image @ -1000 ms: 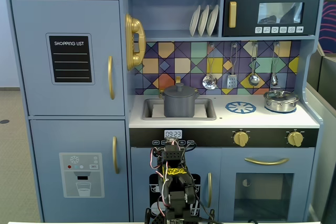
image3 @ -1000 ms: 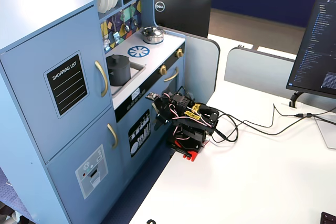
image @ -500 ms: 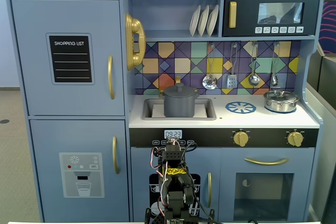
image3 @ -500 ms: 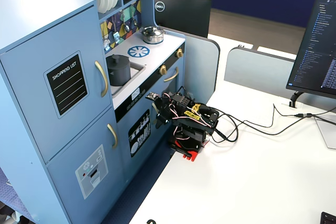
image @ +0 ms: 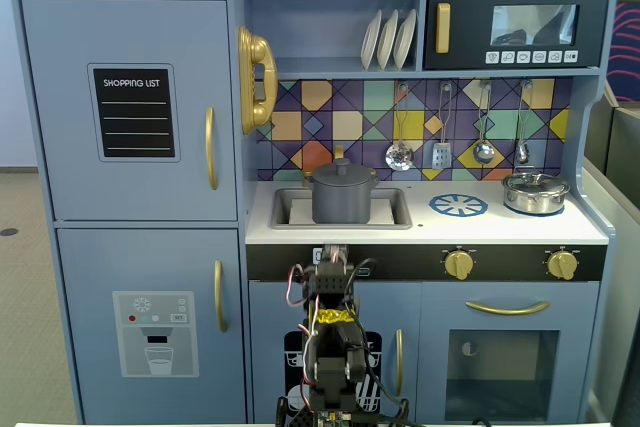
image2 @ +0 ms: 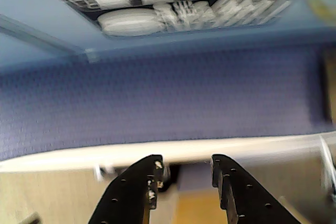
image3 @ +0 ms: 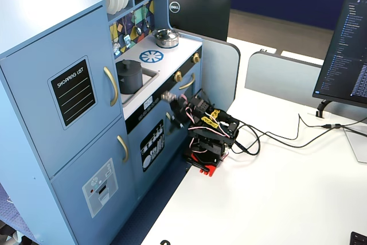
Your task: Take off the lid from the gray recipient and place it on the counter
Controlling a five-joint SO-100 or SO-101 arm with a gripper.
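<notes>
The gray recipient stands in the recessed sink, with its dark gray lid and knob on top. Both fixed views show it: pot, lid. The counter is pale white, also seen from the side. My gripper is low in front of the kitchen's black knob panel, below the counter edge and apart from the pot. In the wrist view the gripper is open and empty. The pot and lid are out of that view.
A shiny silver pot with a lid sits at the counter's right, and a blue burner mark lies between it and the sink. Utensils hang above. The arm's base stands on a white desk with cables and a monitor.
</notes>
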